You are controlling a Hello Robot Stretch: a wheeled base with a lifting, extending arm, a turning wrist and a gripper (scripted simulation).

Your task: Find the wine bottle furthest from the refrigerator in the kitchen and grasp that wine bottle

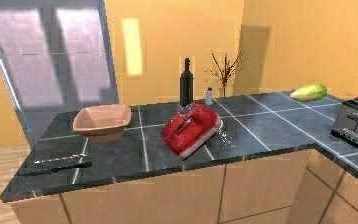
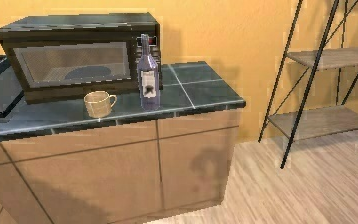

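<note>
A dark wine bottle (image 1: 186, 81) stands upright at the back of the dark tiled counter (image 1: 127, 150) in the forward view, against the yellow wall. In the arm side view another wine bottle (image 2: 147, 67), bluish with a pale label, stands on a tiled counter (image 2: 202, 90) just right of a black microwave (image 2: 77, 55). A tan mug (image 2: 100, 102) sits in front of the microwave, to the left of that bottle.
On the forward view's counter lie a pink bowl (image 1: 101, 121), a red hand mixer (image 1: 190, 131), a knife (image 1: 57, 161), a vase of twigs (image 1: 225, 74), a green vegetable (image 1: 309, 92) and a toaster (image 1: 355, 122). A black metal shelf (image 2: 322, 80) stands on wood floor beyond the counter's end.
</note>
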